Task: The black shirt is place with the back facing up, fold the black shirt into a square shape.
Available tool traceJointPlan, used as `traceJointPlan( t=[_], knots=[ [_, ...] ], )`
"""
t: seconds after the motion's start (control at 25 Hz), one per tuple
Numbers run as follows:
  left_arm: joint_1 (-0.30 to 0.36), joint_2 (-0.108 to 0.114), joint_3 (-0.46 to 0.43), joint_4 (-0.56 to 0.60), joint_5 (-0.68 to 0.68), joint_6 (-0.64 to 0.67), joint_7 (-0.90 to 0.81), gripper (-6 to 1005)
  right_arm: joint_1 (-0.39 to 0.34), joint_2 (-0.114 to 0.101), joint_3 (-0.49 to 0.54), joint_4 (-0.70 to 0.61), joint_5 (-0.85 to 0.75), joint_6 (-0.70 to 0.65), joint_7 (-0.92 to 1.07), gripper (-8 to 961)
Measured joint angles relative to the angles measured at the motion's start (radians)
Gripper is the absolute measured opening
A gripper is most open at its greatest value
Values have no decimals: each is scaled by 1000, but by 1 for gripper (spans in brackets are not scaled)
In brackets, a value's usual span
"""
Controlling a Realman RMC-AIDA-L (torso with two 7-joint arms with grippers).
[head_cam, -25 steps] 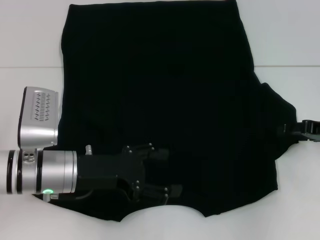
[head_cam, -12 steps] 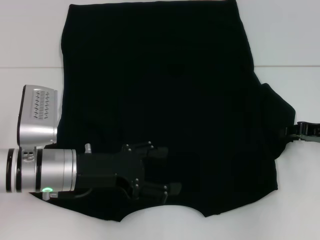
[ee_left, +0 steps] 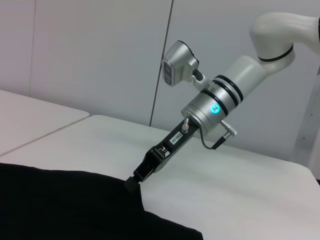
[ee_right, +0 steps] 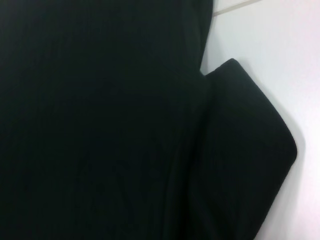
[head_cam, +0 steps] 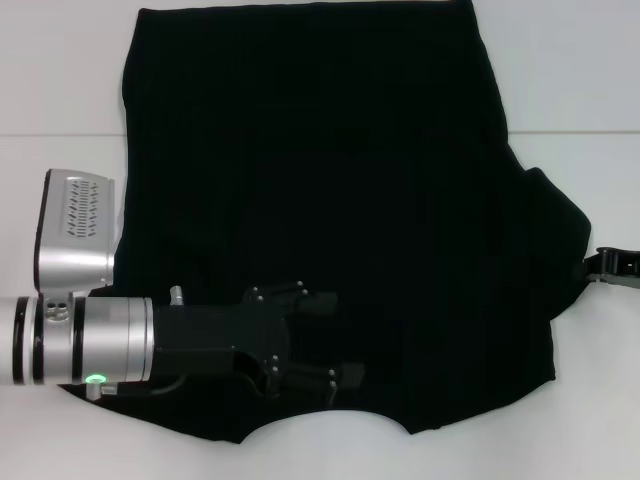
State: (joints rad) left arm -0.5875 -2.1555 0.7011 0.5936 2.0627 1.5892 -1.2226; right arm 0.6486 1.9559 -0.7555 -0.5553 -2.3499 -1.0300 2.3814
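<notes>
The black shirt lies spread flat on the white table, plain side up, with its neckline notch at the near edge. My left gripper hovers low over the shirt's near part just behind that notch, open, one finger farther and one nearer. My right gripper sits at the right edge of the head view, just outside the right sleeve. In the left wrist view the right gripper tip meets the shirt's edge. The right wrist view shows the shirt and the sleeve bulging outward.
A seam crosses the table behind the left arm's silver wrist. White table surrounds the cloth on all sides. A pale wall stands behind the right arm.
My right gripper has come down slightly and is closing at the sleeve's edge. The left gripper has stayed almost still over the shirt.
</notes>
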Motion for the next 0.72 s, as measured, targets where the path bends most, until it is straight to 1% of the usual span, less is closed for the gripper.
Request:
traceJointPlan(
  t=[0.16, 0.48, 0.52, 0.6, 0.72],
  knots=[
    [0, -2, 0, 0, -1, 1, -1, 961, -12, 0, 22, -8, 5, 1, -15, 23],
    [5, -5, -1, 0, -1, 9, -3, 961, -34, -1, 147, -12, 7, 1, -94, 23],
    [6, -5, -1, 0, -1, 9, -3, 961, -38, -2, 178, -11, 7, 1, -113, 23],
    [7, -6, -2, 0, -1, 9, -3, 961, -39, -2, 194, -10, 7, 2, -125, 23],
    [8, -6, -3, -1, -1, 8, -3, 962, -40, 6, 228, -5, 9, 23, -155, 23]
  ],
)
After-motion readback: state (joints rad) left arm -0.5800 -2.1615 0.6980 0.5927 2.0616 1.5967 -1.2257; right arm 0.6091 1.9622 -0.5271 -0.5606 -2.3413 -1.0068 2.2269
